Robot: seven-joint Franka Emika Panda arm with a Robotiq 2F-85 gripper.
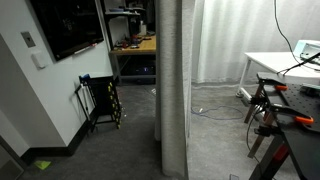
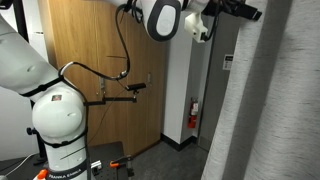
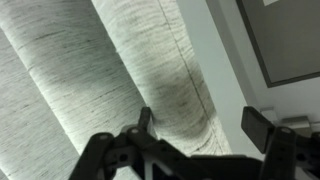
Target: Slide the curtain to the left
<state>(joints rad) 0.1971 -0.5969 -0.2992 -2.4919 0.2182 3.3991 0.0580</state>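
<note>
Between its two dark fingers (image 3: 145, 122) the black Robotiq gripper (image 3: 203, 128) stands spread wide in the wrist view. The rounded outer fold of the tall grey-beige ribbed fabric curtain (image 3: 120, 70) sits in the gap. One finger lies close against the cloth, but I cannot tell whether it touches. The other finger stands clear of the fold, over the pale wall strip (image 3: 215, 60) beside a dark-framed grey panel (image 3: 290, 40).

In an exterior view the gripper (image 2: 240, 10) reaches high from the white Franka arm (image 2: 160, 18) towards the curtain (image 2: 275, 100), which fills the right edge of that picture. In an exterior view the curtain (image 1: 172, 80) hangs bunched as a narrow floor-length column, in front of a sheer white curtain (image 1: 220, 40).

The chief risk, as I judge it, is a poor bite. If the jaws close on only the rim of the fold, the loose weave may slip out once the arm pulls sideways. Pulling from so high with the arm stretched could drag the cloth at an angle, so the hangers jam rather than run. The free finger near the wall could also scrape it if the sideways sweep goes that way. Catching the sheer curtain behind would tangle both.
</note>
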